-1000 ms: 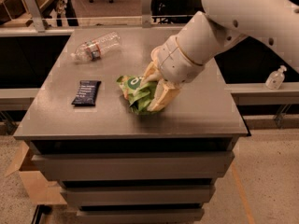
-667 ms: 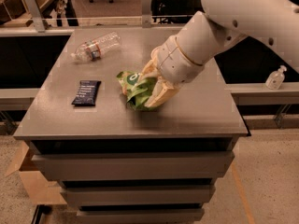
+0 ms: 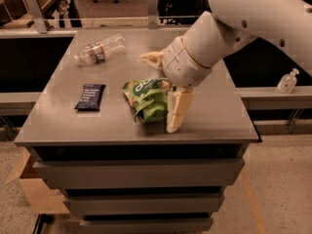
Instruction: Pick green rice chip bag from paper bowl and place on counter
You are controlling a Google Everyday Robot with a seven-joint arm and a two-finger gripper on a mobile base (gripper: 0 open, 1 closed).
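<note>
Green rice chip bag (image 3: 147, 99) lying on desk (image 3: 214, 116).
Gripper (image 3: 165, 84) hovering over it, fingers (image 3: 176, 112) spread, one touching the bag's right edge.

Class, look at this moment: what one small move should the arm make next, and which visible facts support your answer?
Probably lift the gripper straight up, clear of the green rice chip bag. Its fingers are spread wide, one beside the bag's right edge and the other behind it, so nothing is gripped. The bag lies on the counter, and no paper bowl is in sight, so placing looks finished.
</note>
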